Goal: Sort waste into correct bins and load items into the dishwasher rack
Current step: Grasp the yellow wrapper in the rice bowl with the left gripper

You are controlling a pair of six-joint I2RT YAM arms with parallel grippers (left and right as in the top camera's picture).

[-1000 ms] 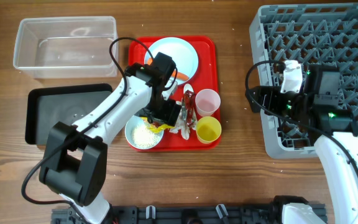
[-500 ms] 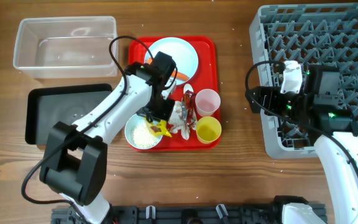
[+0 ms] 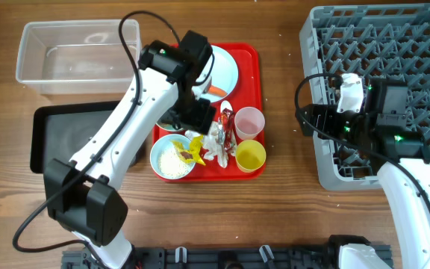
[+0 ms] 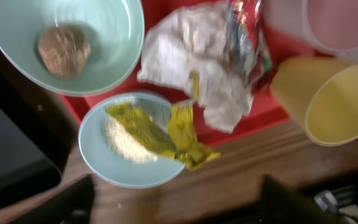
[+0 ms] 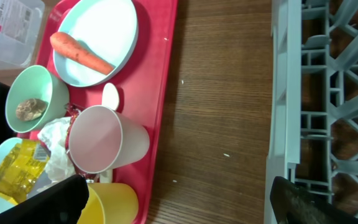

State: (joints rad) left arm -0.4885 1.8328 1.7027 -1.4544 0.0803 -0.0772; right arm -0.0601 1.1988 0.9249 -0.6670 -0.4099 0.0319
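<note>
My left gripper (image 3: 197,116) (image 4: 179,208) is open and empty, above the red serving tray (image 3: 253,60). Below it a yellow-green wrapper (image 3: 194,149) (image 4: 166,132) lies across the rim of the pale blue bowl of rice (image 3: 169,163) (image 4: 126,168). White tissue (image 3: 215,146) (image 4: 194,62) and a red wrapper (image 3: 226,123) (image 4: 244,31) lie beside it. A second bowl (image 4: 104,37) holds the brown lump (image 4: 61,45). The carrot (image 3: 216,91) (image 5: 79,53) lies on the plate (image 3: 219,63). The pink cup (image 3: 250,119) and yellow cup (image 3: 250,155) stand at the tray's right. A white spoon (image 5: 110,96) lies by the pink cup. My right gripper (image 3: 313,121) (image 5: 188,205) is open and empty.
The clear tub (image 3: 77,56) stands at the back left, with the black tray (image 3: 54,142) in front of it. The grey dishwasher rack (image 3: 394,67) fills the right side. Bare wood table lies between the red tray and the rack.
My left gripper has let go of the yellow-green wrapper and risen towards the back of the tray. The wrapper now rests on the rice bowl. The right arm has not moved.
</note>
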